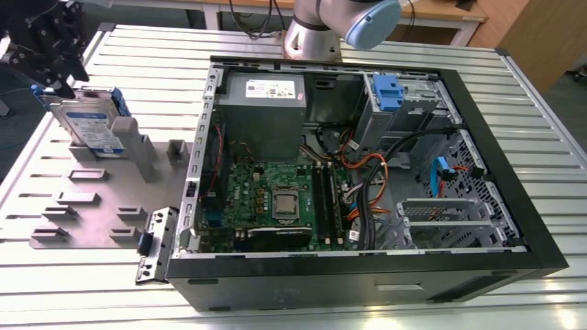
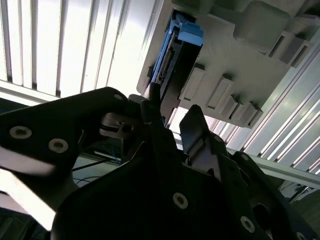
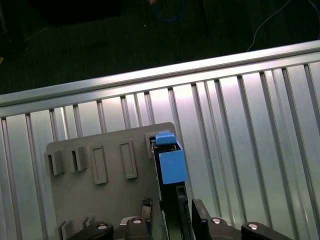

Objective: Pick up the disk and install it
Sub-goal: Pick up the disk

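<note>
The disk (image 1: 92, 124) stands on edge in a slot of the grey holder plate (image 1: 101, 206) at the exterior view's left, its white-and-blue label facing out and its blue carrier frame around it. My gripper (image 1: 62, 88) hangs just over the disk's upper far corner. In the first wrist view the disk (image 3: 170, 167) runs edge-on toward the gripper (image 3: 175, 216), whose fingers (image 3: 199, 214) stand on either side of its end. The second wrist view shows the disk (image 2: 170, 60) beyond the open gripper (image 2: 171, 117), with light showing through the gap.
The open computer case (image 1: 513, 227) lies on the slatted metal table (image 1: 137, 48) at the exterior view's right, with motherboard (image 1: 275, 199), grey power supply (image 1: 261, 89) and a drive cage holding a blue bracket (image 1: 387, 93). A loose metal bracket (image 1: 154, 244) lies beside the case.
</note>
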### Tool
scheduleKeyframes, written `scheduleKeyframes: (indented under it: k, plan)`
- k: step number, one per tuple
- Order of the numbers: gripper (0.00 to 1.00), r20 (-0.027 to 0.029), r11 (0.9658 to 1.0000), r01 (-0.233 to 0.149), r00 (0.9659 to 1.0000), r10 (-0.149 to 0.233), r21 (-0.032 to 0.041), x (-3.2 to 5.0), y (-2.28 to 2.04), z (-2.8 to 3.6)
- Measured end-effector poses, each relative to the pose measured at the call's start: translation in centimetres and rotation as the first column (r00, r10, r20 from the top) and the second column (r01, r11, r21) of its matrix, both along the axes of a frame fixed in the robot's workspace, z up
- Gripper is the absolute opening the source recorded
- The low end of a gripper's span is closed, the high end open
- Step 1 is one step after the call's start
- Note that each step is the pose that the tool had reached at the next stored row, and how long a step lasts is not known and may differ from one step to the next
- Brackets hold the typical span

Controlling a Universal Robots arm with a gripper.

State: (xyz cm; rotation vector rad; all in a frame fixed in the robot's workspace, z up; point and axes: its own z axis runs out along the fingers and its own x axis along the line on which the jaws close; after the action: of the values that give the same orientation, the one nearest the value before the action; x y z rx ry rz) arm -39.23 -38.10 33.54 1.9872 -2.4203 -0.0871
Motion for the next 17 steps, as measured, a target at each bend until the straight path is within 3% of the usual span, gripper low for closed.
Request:
scheduleKeyframes:
  k: [5, 7, 17]
  plan:
    - [0.59, 0.0001, 1.0000, 0.000, 1.0000, 0.000, 0.0000, 0.01, 0.00, -0.01]
    - [0.59, 0.0006, 1.0000, -0.001, 1.0000, 0.001, -0.0001, 0.01, 0.00, -0.02]
    - [0.59, 0.0261, 0.9986, -0.053, 0.9982, 0.053, -0.0006, -0.04, 0.01, -0.90]
